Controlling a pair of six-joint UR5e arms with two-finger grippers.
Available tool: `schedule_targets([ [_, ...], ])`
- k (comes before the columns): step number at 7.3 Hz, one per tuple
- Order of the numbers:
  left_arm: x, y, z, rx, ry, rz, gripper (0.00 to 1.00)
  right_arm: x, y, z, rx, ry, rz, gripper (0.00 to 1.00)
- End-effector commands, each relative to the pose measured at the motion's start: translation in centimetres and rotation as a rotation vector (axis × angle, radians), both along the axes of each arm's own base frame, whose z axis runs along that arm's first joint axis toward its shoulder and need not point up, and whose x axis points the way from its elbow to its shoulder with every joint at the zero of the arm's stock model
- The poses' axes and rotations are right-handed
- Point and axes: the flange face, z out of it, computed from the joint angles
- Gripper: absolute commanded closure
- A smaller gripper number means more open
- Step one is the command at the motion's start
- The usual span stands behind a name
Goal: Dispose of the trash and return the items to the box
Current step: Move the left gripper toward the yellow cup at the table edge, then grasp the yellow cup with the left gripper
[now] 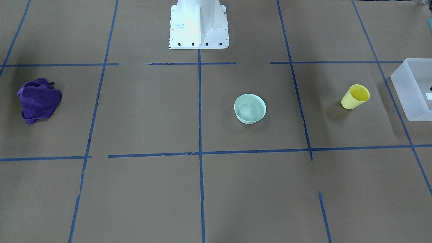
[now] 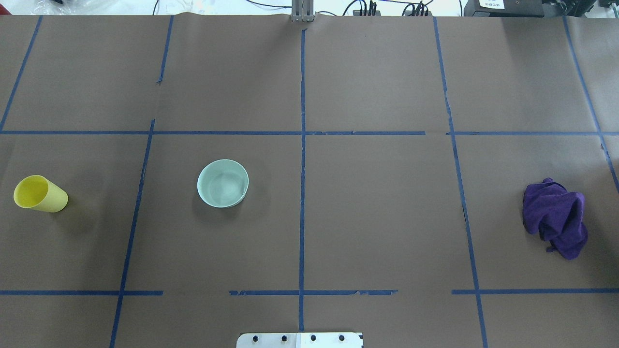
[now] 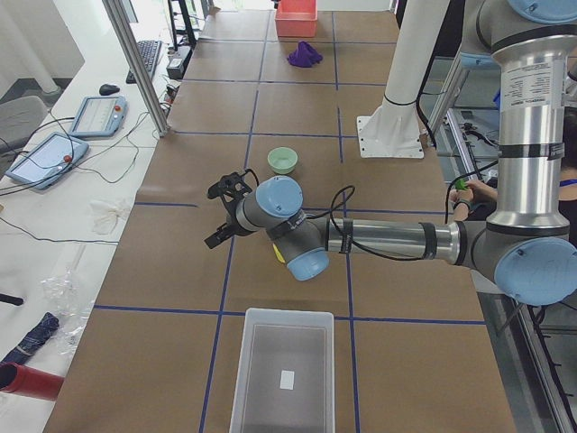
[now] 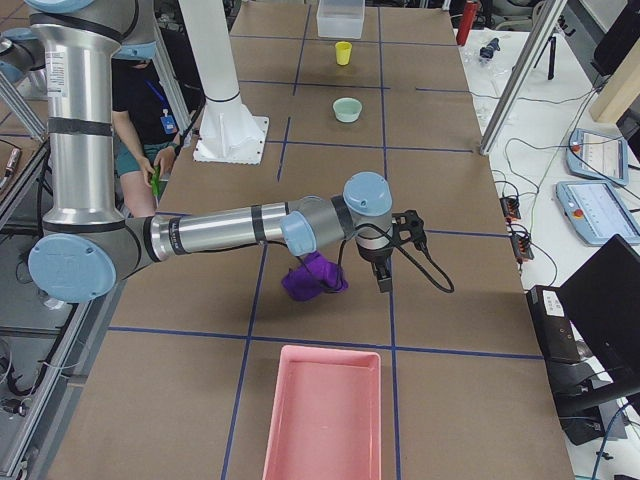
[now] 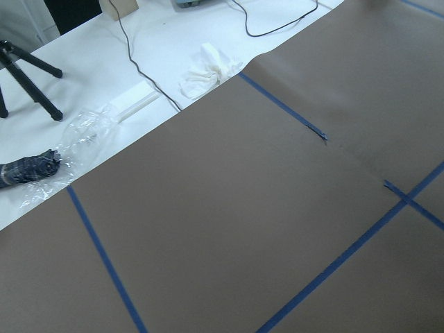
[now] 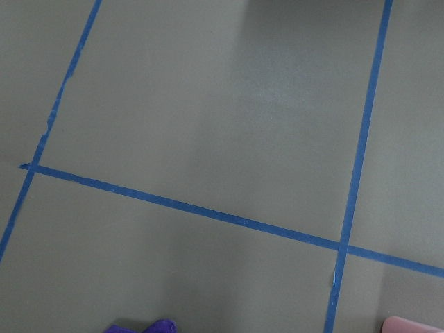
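Observation:
The small yellow cup [image 1: 355, 97] stands upright on the brown table, close to the box; it also shows in the overhead view [image 2: 39, 194]. The mint-green bowl [image 1: 249, 108] sits upright near the table's middle, as the overhead view [image 2: 223, 183] confirms. The translucent box [image 1: 413, 87] stands at the table's end on my left and looks empty in the exterior left view [image 3: 282, 370]. My left gripper [image 3: 219, 216] hovers over the table near the box. My right gripper [image 4: 395, 255] hovers beside the purple cloth [image 4: 312, 275]. Both grippers are open.
The purple cloth [image 1: 38, 100] lies crumpled towards my right end. A pink bin [image 4: 322, 410] stands at that end. The white robot base [image 1: 198, 23] is at the table's near edge. A crumpled white tissue [image 5: 208, 69] and a plastic bag [image 5: 76, 139] lie beyond the table's far edge.

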Motion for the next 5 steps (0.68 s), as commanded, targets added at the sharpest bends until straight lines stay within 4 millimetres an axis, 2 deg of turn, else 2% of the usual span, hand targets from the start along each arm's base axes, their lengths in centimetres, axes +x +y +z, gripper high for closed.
schedule_targets([
  [1,7.4,2.0,1.5,-0.190,0.076,-0.093,0.00,-0.1,-0.2,-0.4,0.013,-0.002,0.000,0.00],
  [2,10.7,3.2,2.6,-0.283,0.089,-0.118,0.02,-0.1,-0.1,-0.2,0.010,-0.001,0.000,0.00],
  [3,12.0,5.2,4.6,-0.356,0.078,-0.136,0.12,-0.1,0.1,0.0,0.005,-0.001,0.001,0.00],
  [4,12.6,7.2,5.4,-0.397,0.122,-0.137,0.26,-0.1,0.2,0.0,0.006,-0.001,0.000,0.00],
  [5,12.0,9.5,6.7,-0.412,0.136,-0.131,0.28,-0.1,0.2,0.1,0.003,-0.001,0.001,0.00],
])
